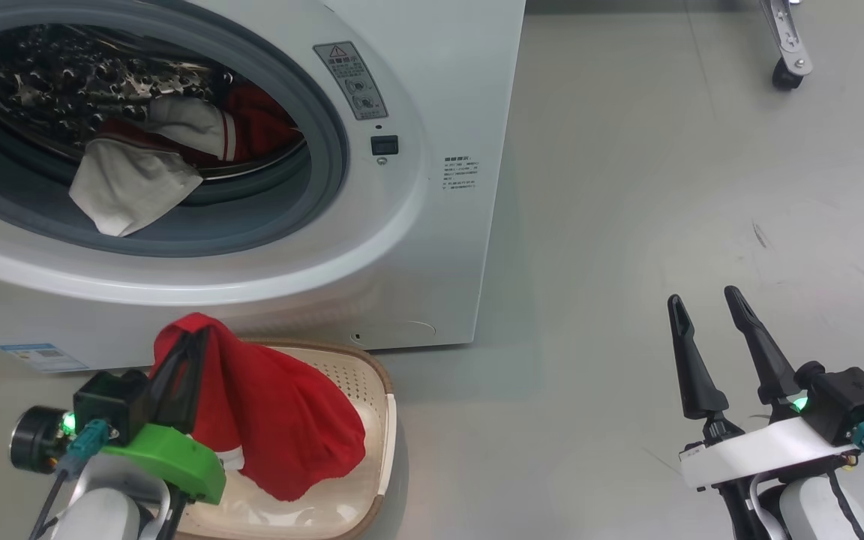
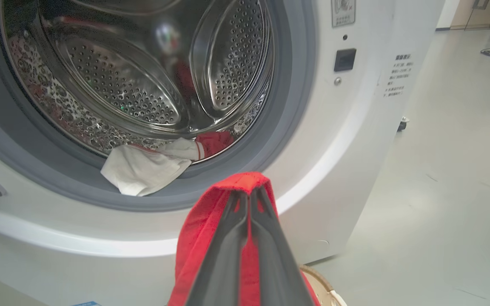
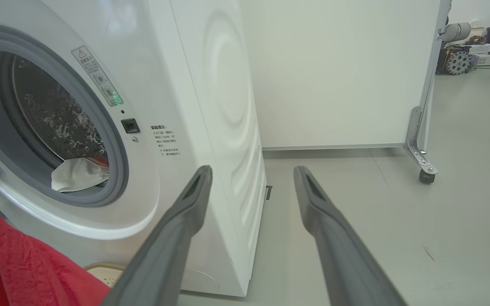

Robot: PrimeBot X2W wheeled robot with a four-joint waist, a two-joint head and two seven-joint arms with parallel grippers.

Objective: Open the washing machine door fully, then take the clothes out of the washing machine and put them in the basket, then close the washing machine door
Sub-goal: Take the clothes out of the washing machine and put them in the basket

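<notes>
My left gripper (image 1: 193,336) clamped shut on red fabric garment (image 1: 289,420), hanging into cream perforated plastic basket (image 1: 385,405) before big white front-loading washing machine (image 1: 439,247). My right gripper (image 1: 703,298) spread wide, empty, above grey floor (image 1: 627,187). Head view: pale grey-white piece (image 1: 132,187) lolls over grey rubber ring (image 1: 327,150), red-and-white garment (image 1: 252,127) behind it. Left wrist view looks deep into shiny perforated steel drum (image 2: 143,97); right wrist view takes in washer's side panel (image 3: 228,106), wheeled white partition (image 3: 334,72).

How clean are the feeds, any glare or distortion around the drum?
Head view: the shiny perforated steel drum is speckled with reflections; left wrist view: bright highlights on the drum's ribs, the big white washing machine bowed by the wide lens; right wrist view: the right gripper, close up, looks soft.
</notes>
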